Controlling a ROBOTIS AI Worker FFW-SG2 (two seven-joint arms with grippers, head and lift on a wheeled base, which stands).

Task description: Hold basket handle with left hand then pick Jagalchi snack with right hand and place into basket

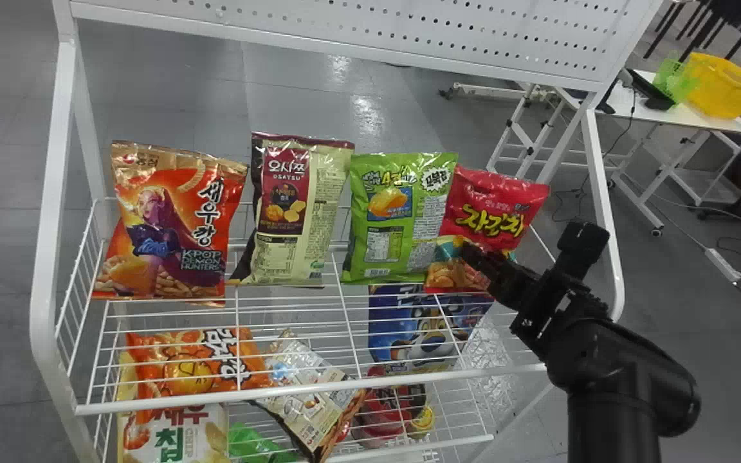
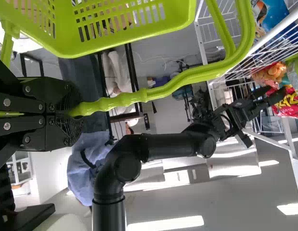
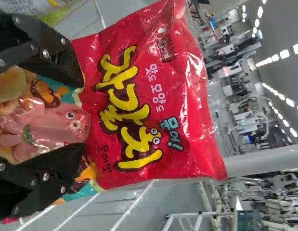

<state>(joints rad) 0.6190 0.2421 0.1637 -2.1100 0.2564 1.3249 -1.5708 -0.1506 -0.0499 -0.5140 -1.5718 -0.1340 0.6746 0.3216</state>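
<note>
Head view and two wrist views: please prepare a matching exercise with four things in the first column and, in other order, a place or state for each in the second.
Things
1. Jagalchi snack
2. Basket handle
3. Right gripper
4. Yellow basket

Places and states
A. On the white table in the background
B. With its fingers apart, at the lower part of a bag
C. Light green, held in the left gripper
D. Red, at the right end of the row on the top shelf

Right pairs: 1-D, 2-C, 3-B, 4-A
</note>
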